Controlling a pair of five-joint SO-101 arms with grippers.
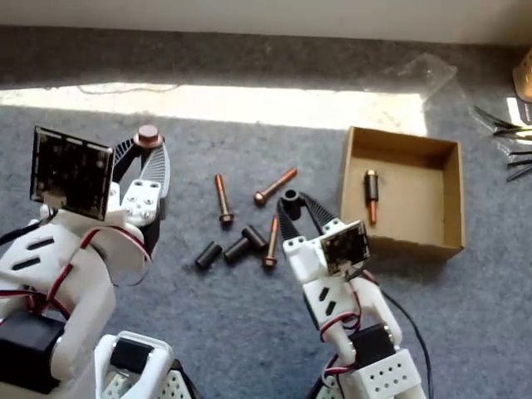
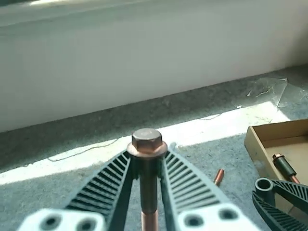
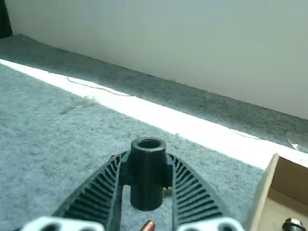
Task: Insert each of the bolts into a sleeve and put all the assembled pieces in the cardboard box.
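So, one black-sleeved copper assembled piece (image 1: 371,193) in brown cardboard box (image 1: 414,241); my left gripper (image 2: 147,157) clamps copper hex-head bolt (image 2: 147,142), right gripper (image 3: 147,163) clamps black cylindrical sleeve (image 3: 147,187); three sets unjoined.

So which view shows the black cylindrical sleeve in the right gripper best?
Right wrist view: the black cylindrical sleeve sits close, bore open, clamped in the right gripper. The high view shows it from above; the left wrist view, its top end.
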